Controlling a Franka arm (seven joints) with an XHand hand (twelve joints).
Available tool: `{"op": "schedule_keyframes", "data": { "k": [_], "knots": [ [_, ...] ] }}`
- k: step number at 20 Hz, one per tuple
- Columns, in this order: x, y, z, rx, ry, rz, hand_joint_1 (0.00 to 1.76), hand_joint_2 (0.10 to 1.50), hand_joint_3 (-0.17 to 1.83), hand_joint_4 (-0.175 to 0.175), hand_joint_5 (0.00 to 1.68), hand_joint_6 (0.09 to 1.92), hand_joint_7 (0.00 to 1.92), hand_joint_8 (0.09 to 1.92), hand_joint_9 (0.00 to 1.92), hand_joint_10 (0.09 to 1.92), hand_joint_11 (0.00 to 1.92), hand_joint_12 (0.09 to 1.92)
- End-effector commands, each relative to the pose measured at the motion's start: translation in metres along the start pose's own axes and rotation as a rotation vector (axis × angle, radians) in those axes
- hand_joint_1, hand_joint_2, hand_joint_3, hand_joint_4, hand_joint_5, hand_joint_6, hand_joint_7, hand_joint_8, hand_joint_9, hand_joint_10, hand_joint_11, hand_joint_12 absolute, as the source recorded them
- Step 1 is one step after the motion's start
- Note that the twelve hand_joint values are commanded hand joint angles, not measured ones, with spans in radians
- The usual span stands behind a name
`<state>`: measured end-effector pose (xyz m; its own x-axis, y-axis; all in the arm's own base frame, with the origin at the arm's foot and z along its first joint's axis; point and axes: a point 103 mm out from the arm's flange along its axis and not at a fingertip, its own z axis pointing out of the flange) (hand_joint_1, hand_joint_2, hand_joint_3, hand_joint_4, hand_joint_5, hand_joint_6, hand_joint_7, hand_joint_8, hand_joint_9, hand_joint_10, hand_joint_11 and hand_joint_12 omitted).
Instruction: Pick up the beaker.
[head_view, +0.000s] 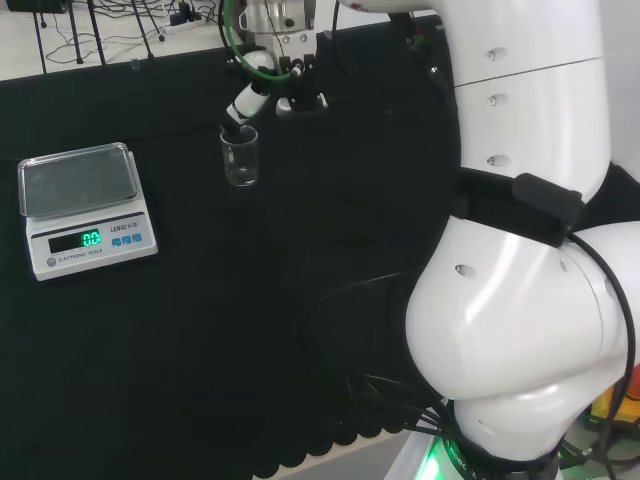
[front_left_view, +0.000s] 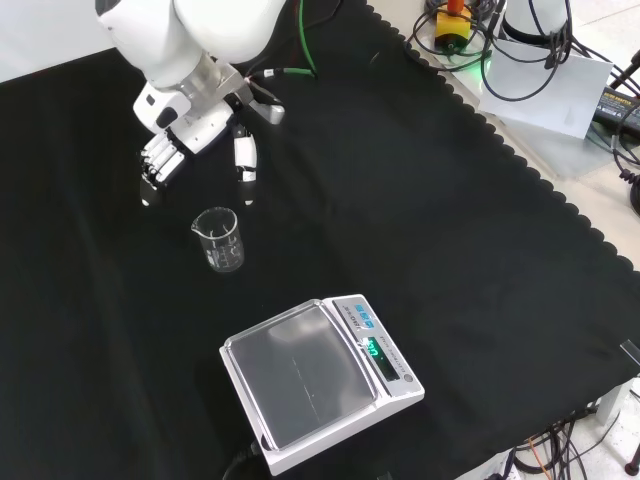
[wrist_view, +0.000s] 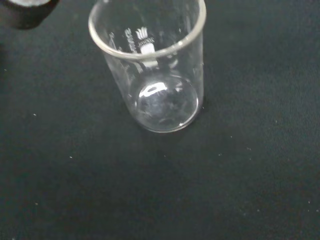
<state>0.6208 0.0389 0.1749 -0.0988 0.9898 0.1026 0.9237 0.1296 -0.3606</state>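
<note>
A small clear glass beaker (front_left_view: 220, 240) stands upright and empty on the black cloth (front_left_view: 420, 220). In the head view the beaker (head_view: 240, 158) is just left of centre at the back. The black and white hand (front_left_view: 190, 135) hovers a little beyond the beaker in the front view, open, with its fingers (front_left_view: 158, 168) and thumb (front_left_view: 245, 162) spread apart and pointing down. Nothing is held between them and they do not touch the glass. In the head view a finger (head_view: 245, 103) reaches down to just above the rim. The wrist view looks down into the beaker (wrist_view: 155, 75), with a dark fingertip (wrist_view: 25, 12) beside it.
A white electronic scale (front_left_view: 320, 385) with a steel pan stands nearer the camera than the beaker in the front view; in the head view the scale (head_view: 85, 205) is at the left. The arm's big white links (head_view: 520, 250) take up the right of the head view.
</note>
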Motion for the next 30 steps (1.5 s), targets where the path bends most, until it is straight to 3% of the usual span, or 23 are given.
{"op": "schedule_keyframes", "data": {
  "k": [1,30],
  "knots": [
    [-0.010,0.007,0.017,0.036,0.017,0.001,0.65,0.75,0.18,0.068,0.00,0.09,0.00,0.45,0.00,0.85,0.00,1.05],
    [0.011,0.041,0.065,0.131,0.007,-0.031,0.66,0.76,0.18,0.068,0.00,0.09,0.00,0.42,0.00,0.84,0.00,1.04]
  ]
}}
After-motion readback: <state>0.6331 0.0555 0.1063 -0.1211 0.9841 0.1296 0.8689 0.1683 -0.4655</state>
